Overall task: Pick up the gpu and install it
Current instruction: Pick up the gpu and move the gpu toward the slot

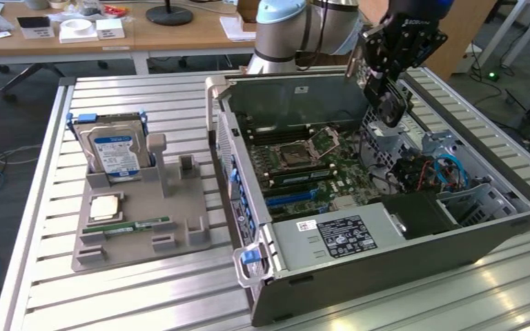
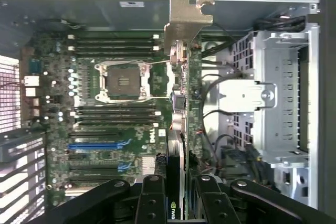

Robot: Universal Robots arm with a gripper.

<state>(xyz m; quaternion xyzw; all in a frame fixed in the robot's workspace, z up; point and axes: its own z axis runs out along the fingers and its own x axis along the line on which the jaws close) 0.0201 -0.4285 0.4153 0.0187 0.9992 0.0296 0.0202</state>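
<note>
My gripper (image 2: 181, 203) was clamped on the gpu (image 2: 181, 108), holding it edge-down over the open case (image 1: 385, 276), above the motherboard (image 2: 56, 150), so its connector edge could face the blue slots (image 2: 100, 144).

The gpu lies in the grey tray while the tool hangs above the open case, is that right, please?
Not quite: the wrist view shows the gpu gripped in the tool, not in the tray; the tool does hang above the open case.
</note>
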